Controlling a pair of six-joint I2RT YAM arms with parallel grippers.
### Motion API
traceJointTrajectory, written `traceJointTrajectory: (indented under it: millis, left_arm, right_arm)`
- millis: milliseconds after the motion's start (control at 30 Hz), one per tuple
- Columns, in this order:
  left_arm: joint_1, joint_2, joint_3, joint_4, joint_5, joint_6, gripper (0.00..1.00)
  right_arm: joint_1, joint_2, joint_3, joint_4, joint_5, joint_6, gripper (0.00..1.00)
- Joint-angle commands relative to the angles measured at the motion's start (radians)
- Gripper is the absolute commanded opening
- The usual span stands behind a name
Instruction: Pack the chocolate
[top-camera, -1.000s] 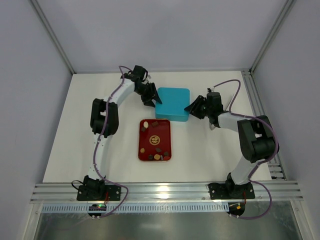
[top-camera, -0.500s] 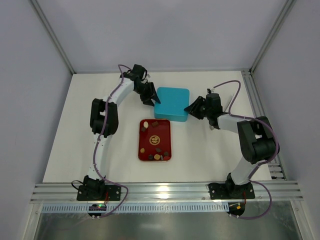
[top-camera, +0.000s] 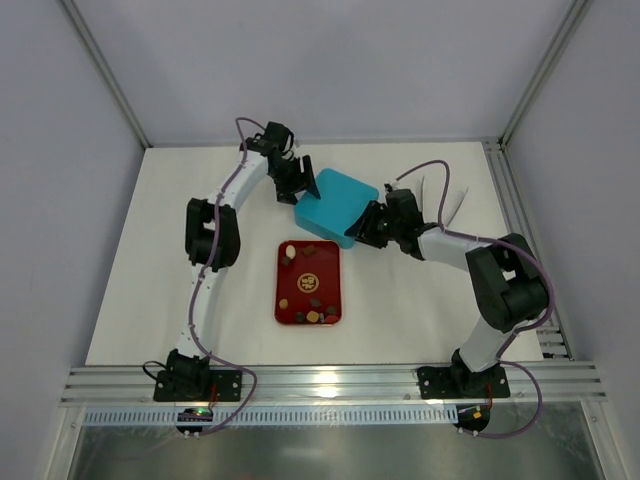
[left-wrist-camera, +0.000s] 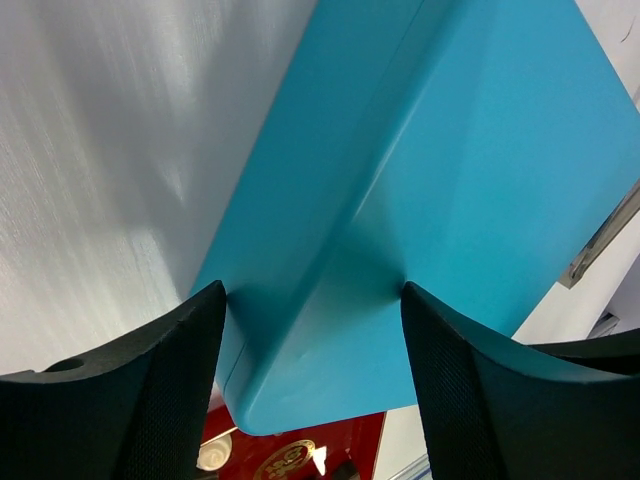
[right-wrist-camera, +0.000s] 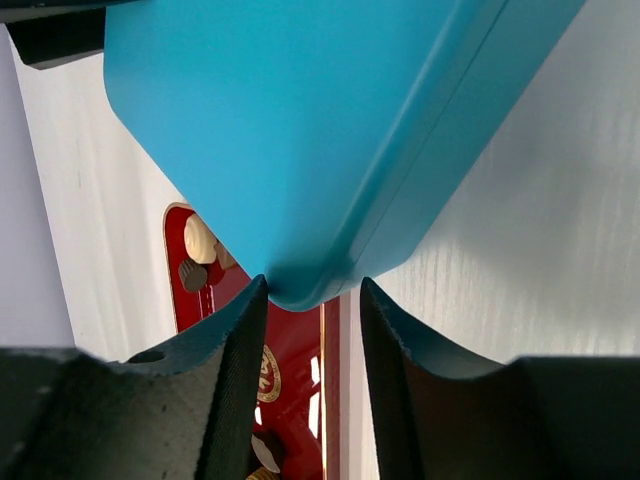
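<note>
Just beside right gripper (top-camera: 362, 228) clamping blue box (top-camera: 335, 200), chocolate (top-camera: 312, 300) lies in tray (top-camera: 330, 272)

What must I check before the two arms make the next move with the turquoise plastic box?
1. Right gripper closed on the near corner of the turquoise rounded plastic box: ok.
2. Left gripper gripping the box's far-left edge: it straddles the edge, contact unclear: cannot tell.
3. Box square to the red rectangular tray: it lies turned at an angle: not ok.
4. Box corner clear of the tray: it sits at the tray's far right corner, gap unclear: cannot tell.
5. Small brown and cream chocolate pieces lying inside the tray: ok.
</note>
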Motion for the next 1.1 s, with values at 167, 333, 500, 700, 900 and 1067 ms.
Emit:
traceJointTrajectory:
  millis: [167, 333, 500, 700, 900, 1067]
  left_arm:
    - [-0.005, 0.056, -0.006, -0.075, -0.043, 0.064, 0.72]
    - [-0.003, 0.024, -0.02, -0.029, -0.01, 0.084, 0.75]
    - [0.018, 0.001, -0.017, 0.037, 0.02, 0.102, 0.77]
    - [0.041, 0.013, -0.009, 0.094, 0.073, 0.108, 0.77]
    - [0.041, 0.033, -0.011, 0.09, 0.072, 0.11, 0.77]
    - [0.043, 0.038, -0.04, 0.079, 0.043, 0.105, 0.75]
  right_arm:
    - [-0.102, -0.005, 0.076, -0.216, -0.017, -0.082, 0.55]
    - [-0.171, 0.021, 0.165, -0.261, -0.037, -0.104, 0.59]
    - [-0.206, 0.083, 0.275, -0.282, -0.053, -0.105, 0.59]
    - [-0.217, 0.182, 0.37, -0.281, -0.057, -0.083, 0.59]
    - [-0.22, 0.273, 0.43, -0.267, -0.066, -0.055, 0.58]
    - [-0.22, 0.296, 0.409, -0.243, -0.051, -0.036, 0.49]
